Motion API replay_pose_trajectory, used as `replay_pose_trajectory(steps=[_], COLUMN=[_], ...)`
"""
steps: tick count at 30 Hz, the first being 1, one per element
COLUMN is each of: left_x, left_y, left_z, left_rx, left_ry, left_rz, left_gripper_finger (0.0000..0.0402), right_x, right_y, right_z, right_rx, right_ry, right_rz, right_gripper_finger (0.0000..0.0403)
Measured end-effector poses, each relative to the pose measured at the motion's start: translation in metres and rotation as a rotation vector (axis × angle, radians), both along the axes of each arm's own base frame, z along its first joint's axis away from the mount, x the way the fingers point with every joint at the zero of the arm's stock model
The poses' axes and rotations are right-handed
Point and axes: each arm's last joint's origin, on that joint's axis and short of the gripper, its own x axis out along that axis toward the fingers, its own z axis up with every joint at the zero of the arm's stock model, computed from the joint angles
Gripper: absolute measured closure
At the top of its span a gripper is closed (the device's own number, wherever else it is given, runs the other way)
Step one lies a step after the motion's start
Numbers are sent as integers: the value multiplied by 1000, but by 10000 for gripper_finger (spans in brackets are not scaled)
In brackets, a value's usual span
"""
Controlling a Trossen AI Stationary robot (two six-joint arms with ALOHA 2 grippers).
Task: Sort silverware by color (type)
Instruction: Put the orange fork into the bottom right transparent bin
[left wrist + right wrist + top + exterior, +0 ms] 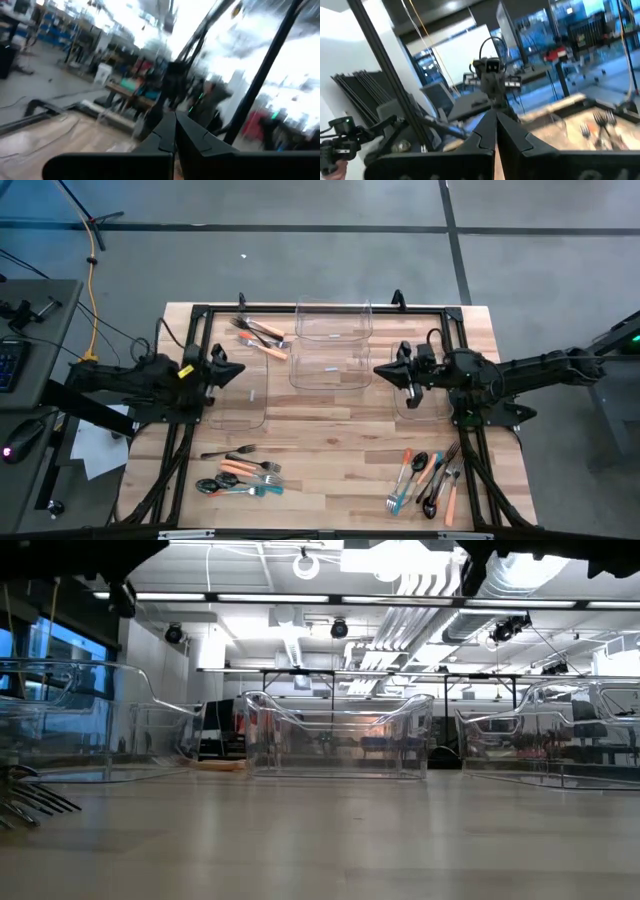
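The silverware lies in three loose heaps on the wooden table: orange-handled pieces at the far left (260,335), orange, teal and black ones at the near left (245,473), and a mixed heap at the near right (430,480). My left gripper (240,370) hangs shut above the table's left side, over a clear bin (240,400). My right gripper (378,370) hangs shut at the right, facing it. In the wrist views each pair of fingers (175,127) (495,122) is closed with nothing between them. Fork tines (30,800) show in the low view.
Two clear bins (332,320) (330,368) stand at the far middle, between the grippers, and another (420,398) lies under the right arm. A black frame (200,310) edges the table. Bare wood lies at the near middle (330,460).
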Motion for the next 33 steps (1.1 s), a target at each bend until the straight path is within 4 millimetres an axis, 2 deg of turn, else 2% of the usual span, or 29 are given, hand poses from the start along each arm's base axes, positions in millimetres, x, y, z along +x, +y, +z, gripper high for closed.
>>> replay_pose_trajectory(steps=[7, 11, 15, 28, 33], left_x=[14, 19, 22, 26, 31], left_y=[-1, -2, -2, -2, -4], left_z=[63, 85, 91, 90, 87], left_rx=[147, 147, 143, 106, 31], left_ry=[137, 126, 81, 90, 98], left_rz=[34, 26, 42, 35, -29], left_gripper_finger=[401, 401, 401, 401, 376], right_x=[-3, -3, -3, -3, -3], right_y=[0, 0, 0, 0, 0], right_z=[10, 11, 11, 11, 11], right_rx=[-16, -58, -85, -85, -81], right_ry=[-104, -112, -111, -111, -111], right_rz=[-6, -18, -25, -25, -24], right_gripper_finger=[402, 402, 402, 402, 402])
